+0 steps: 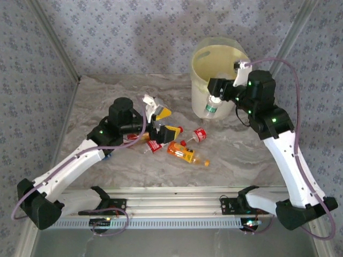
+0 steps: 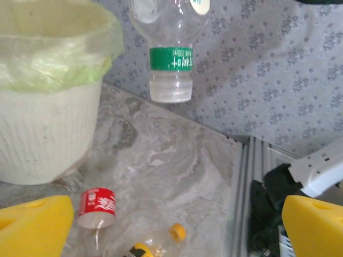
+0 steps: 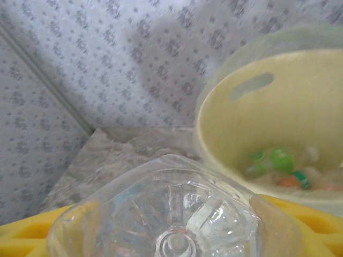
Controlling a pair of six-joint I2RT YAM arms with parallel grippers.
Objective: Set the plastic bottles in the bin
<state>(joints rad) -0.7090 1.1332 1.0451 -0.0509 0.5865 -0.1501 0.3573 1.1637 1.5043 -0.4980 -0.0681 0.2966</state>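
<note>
Top external shows my right gripper (image 1: pixel 216 96) closed on a clear plastic bottle with a green label (image 1: pixel 211 110), which hangs cap-down just in front of the near wall of the large round cream-white bin (image 1: pixel 199 80) lined with a pale yellow-green bag; on right wrist I see the bottle's ribbed base wedged between the yellow fingers (image 3: pixel 311 217), and blurred coloured bottles (image 3: pixel 280 160) lying inside the bin; my left gripper (image 1: pixel 168 122) has its jaws spread wide with nothing in them, above a loose cluster on the grey marbled table (image 1: pixel 241 155), a red-labelled bottle (image 2: pixel 97 206) and an orange-capped bottle (image 2: pixel 158 243) among them.
</note>
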